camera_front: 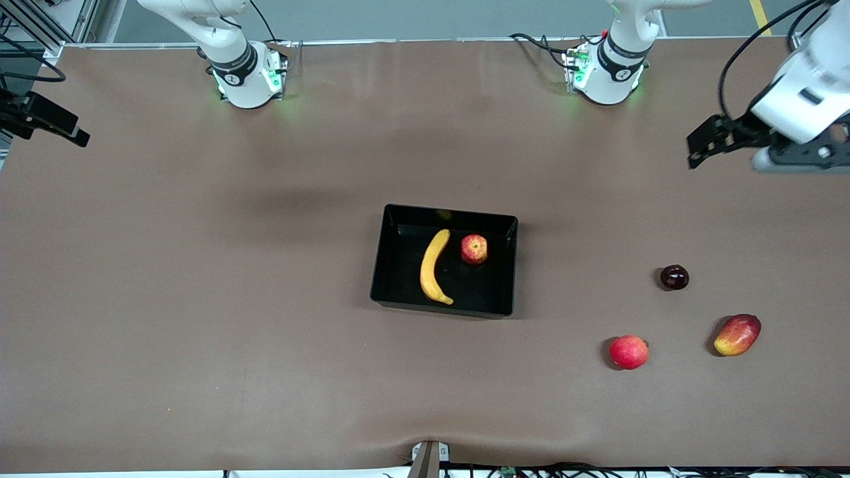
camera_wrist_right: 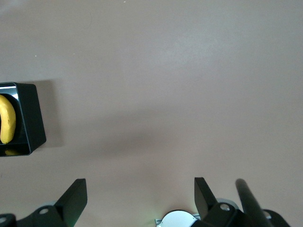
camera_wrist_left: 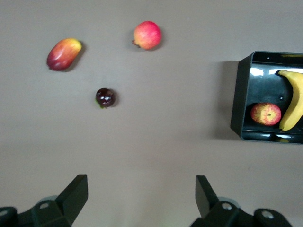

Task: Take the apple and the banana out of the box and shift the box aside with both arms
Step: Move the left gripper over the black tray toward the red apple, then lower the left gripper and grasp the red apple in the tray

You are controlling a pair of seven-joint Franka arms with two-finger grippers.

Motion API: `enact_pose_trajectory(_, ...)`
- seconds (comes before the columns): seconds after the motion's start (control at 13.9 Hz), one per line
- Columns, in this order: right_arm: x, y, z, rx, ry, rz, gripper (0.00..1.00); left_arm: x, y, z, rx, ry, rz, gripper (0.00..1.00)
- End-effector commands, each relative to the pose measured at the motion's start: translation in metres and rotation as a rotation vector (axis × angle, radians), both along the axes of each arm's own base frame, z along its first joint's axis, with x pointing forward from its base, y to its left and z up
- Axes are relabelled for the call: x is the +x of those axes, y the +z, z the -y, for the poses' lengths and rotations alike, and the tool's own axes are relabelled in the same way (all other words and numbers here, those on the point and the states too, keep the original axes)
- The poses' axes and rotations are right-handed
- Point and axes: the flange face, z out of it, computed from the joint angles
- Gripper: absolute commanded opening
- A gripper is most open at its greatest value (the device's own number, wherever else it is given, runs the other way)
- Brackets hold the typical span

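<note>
The black box [camera_front: 451, 214] stands at the middle of the table. In it lie the yellow banana [camera_front: 433, 267] and, beside it toward the left arm's end, the red apple with yellow streaks [camera_front: 474, 249]. My left gripper [camera_front: 704, 143] is open and empty, high over the left arm's end of the table. Its wrist view shows its open fingers [camera_wrist_left: 142, 182], the box [camera_wrist_left: 239, 94], the banana [camera_wrist_left: 293, 104] and the apple [camera_wrist_left: 265, 114]. My right gripper [camera_front: 66, 129] is open and empty, high over the right arm's end; its wrist view [camera_wrist_right: 140, 183] shows the box corner [camera_wrist_right: 32, 118] and banana [camera_wrist_right: 6, 118].
Toward the left arm's end lie a dark round fruit [camera_front: 674, 277], a pinkish-red round fruit [camera_front: 628, 352] and a red-and-yellow mango [camera_front: 737, 334], the last two nearer the front camera than the box. They also show in the left wrist view: the dark fruit [camera_wrist_left: 105, 97], the pinkish-red fruit [camera_wrist_left: 147, 35] and the mango [camera_wrist_left: 63, 54].
</note>
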Motion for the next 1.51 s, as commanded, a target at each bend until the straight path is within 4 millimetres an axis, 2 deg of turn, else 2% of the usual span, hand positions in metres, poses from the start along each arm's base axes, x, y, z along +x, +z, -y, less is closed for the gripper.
enact_pose_trajectory(0.0,-0.004,0.001,0.003,0.021,0.002,0.004,1.0,-0.001,-0.036,0.033,-0.015,-0.018,0.019,1.0)
enact_pose_trajectory(0.14,-0.004,0.001,0.003,0.021,0.002,0.004,1.0,0.01,-0.071,0.061,-0.024,-0.023,0.013,1.0)
enact_pose_trajectory(0.22,-0.004,0.001,0.003,0.021,0.002,0.004,1.0,0.014,-0.089,0.083,-0.03,-0.049,0.001,1.0)
enact_pose_trajectory(0.5,-0.004,0.001,0.003,0.027,0.002,0.004,1.0,0.025,-0.152,0.161,-0.086,0.068,-0.021,1.0)
enact_pose_trajectory(0.58,-0.004,0.001,0.003,0.027,0.002,0.004,1.0,0.024,-0.168,0.186,-0.105,0.071,-0.013,1.0)
enact_pose_trajectory(0.86,-0.004,0.001,0.003,0.027,0.002,0.004,1.0,0.022,-0.205,0.275,-0.113,0.099,0.049,1.0)
enact_pose_trajectory(1.01,-0.004,0.001,0.003,0.027,0.002,0.004,1.0,0.015,-0.234,0.316,-0.084,0.111,0.047,1.0)
enact_pose_trajectory(1.08,-0.004,0.001,0.003,0.027,0.002,0.004,1.0,0.016,-0.249,0.326,-0.065,0.121,0.05,1.0)
enact_pose_trajectory(1.22,-0.004,0.001,0.003,0.027,0.002,0.004,1.0,0.018,-0.281,0.331,-0.025,0.111,0.041,1.0)
enact_pose_trajectory(1.44,-0.004,0.001,0.003,0.027,0.002,0.004,1.0,0.005,-0.318,0.35,0.009,0.082,0.035,1.0)
